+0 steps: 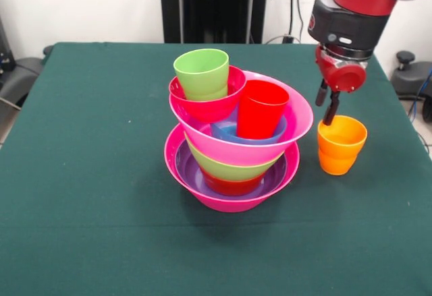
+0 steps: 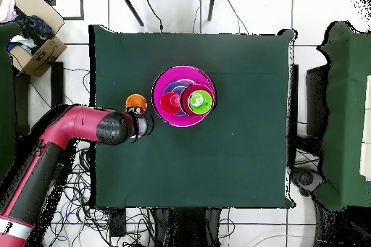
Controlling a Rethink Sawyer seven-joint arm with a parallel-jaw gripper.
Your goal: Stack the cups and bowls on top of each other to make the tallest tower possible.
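Note:
The tower stands mid-table on a large hot-pink bowl. Nested in that bowl are a purple bowl, a small red bowl and a lime green bowl. On these a second hot-pink bowl sits tilted. It holds a blue bowl, a red cup and a crimson bowl with a lime green cup in it. An orange cup stands alone on the cloth to the right. My gripper hangs just above its far rim. From overhead the gripper is beside the orange cup and the tower.
The green-clothed table has open cloth left of and in front of the tower. A cardboard box sits on the floor beyond one corner, and cables lie around the table's edges.

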